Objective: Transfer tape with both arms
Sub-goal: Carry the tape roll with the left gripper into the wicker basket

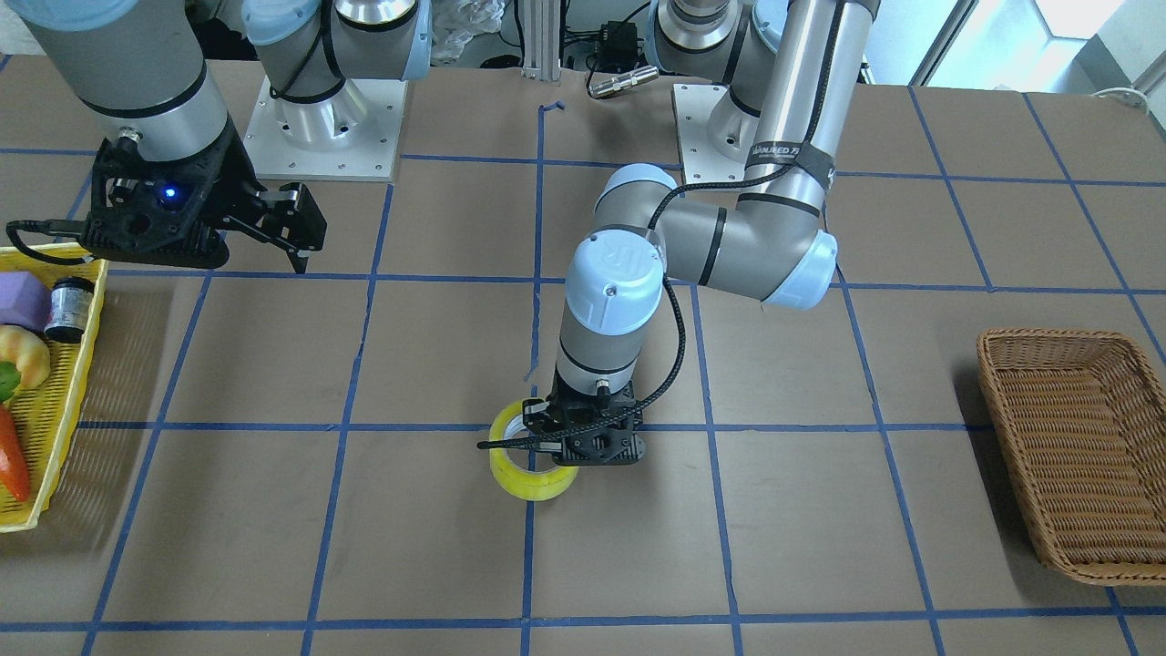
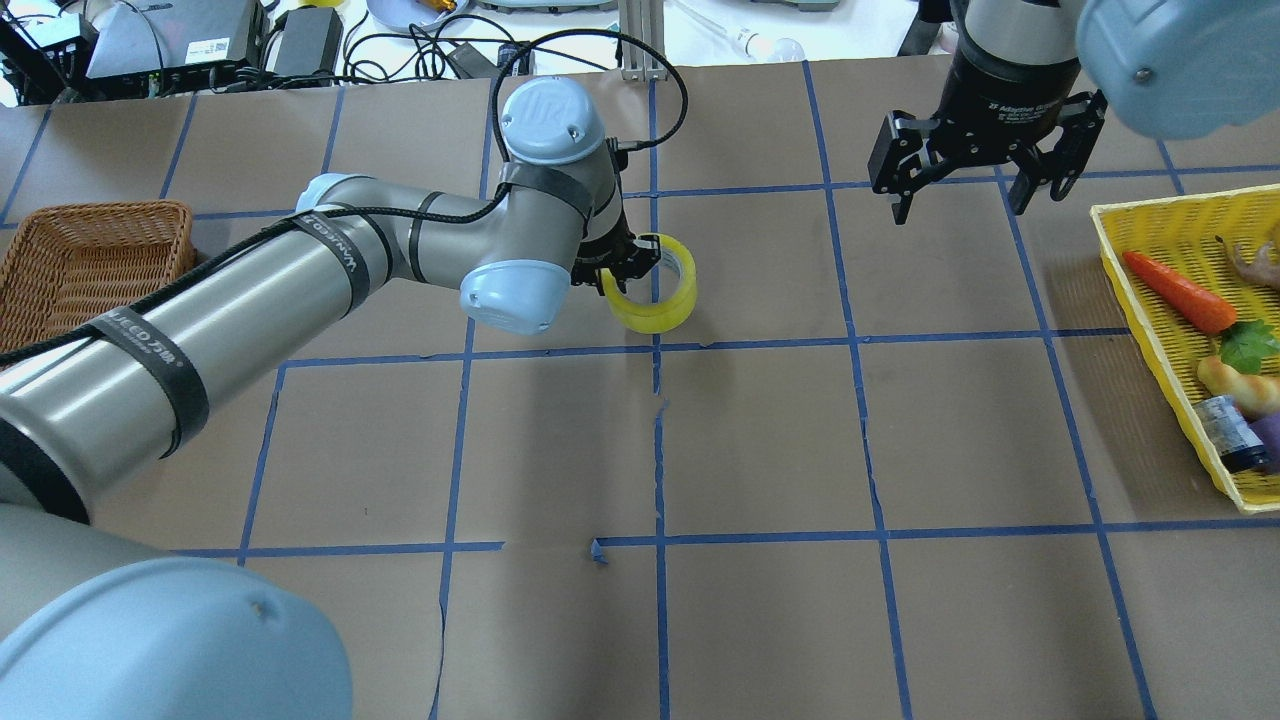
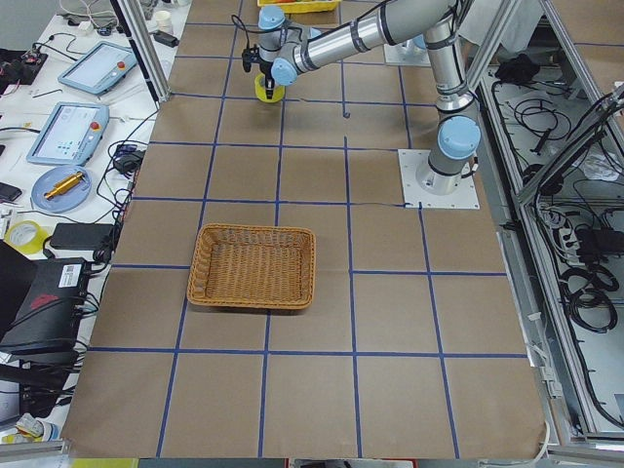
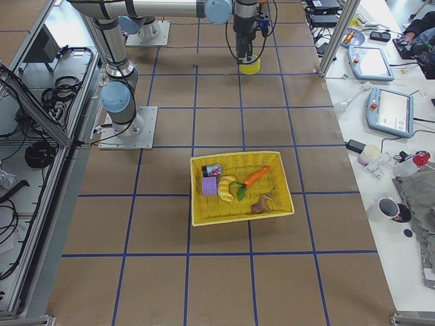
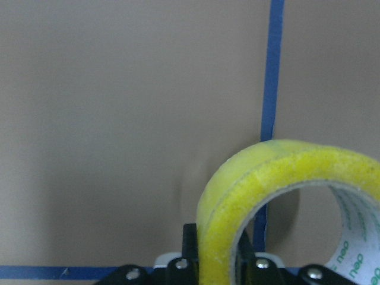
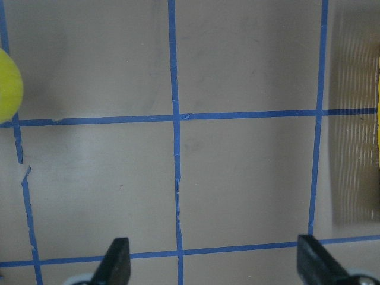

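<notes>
The yellow tape roll (image 1: pixel 533 469) is near the table's middle, tilted, on or just above the brown surface; I cannot tell which. My left gripper (image 1: pixel 545 435) is shut on its wall, one finger inside the ring and one outside, as the left wrist view shows (image 5: pixel 217 258). The tape (image 2: pixel 655 295) shows beside the left wrist (image 2: pixel 630 265) in the overhead view. My right gripper (image 2: pixel 962 200) is open and empty, hovering well apart from the tape near the yellow basket; its fingers (image 6: pixel 116 264) stand wide over the blue grid lines. The tape's edge (image 6: pixel 9 86) shows at that view's left.
A yellow basket (image 2: pixel 1150 290) with a carrot, a small can and other toy food stands on the robot's right. A brown wicker basket (image 2: pixel 90 255) stands on its left. Blue tape lines grid the brown table.
</notes>
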Motion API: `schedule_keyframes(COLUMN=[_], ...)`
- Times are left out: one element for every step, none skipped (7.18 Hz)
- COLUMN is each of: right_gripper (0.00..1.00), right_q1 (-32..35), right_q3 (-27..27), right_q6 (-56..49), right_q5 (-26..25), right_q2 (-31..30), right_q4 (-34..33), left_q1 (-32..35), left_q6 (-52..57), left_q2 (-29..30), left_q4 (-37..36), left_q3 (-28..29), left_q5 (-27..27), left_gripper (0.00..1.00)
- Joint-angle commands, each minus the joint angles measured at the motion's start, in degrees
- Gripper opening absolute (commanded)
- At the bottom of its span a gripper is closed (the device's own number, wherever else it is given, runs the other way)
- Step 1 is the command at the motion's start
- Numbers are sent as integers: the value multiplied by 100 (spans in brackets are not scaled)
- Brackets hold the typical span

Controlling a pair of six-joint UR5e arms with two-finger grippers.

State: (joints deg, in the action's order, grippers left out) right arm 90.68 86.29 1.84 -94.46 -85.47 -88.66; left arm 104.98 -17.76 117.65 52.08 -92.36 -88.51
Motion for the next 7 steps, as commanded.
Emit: schedule_keyframes(right_gripper=[100, 100, 100, 100, 100, 100, 100], right_q1=[2, 2, 11, 20, 20, 20, 11], right_q3=[20, 2, 2, 11, 28, 29, 29], right_q6=[0, -8, -8, 0, -17, -17, -17], right_q5=[68, 76, 102, 198, 199, 199, 191], right_q2=[-14, -14, -23, -23, -23, -23, -14], right_q4=[-2, -28, -28, -20, -20, -20, -28], left_q1=[-869, -1370, -1975, -2651, -3363, -4048, -4612], left_q6=[1058, 1699, 2002, 2692, 3500, 4439, 5188], left_q2=[-583, -716, -787, -857, -849, -788, -701], left_q4=[1332, 2044, 2434, 2586, 2614, 2631, 2605], left_q3=[723, 1129, 1376, 1353, 1274, 1291, 1369], left_q5=[17, 18, -8, 9, 0, -9, -9], left_gripper=[4, 4, 4, 4, 4, 4, 4])
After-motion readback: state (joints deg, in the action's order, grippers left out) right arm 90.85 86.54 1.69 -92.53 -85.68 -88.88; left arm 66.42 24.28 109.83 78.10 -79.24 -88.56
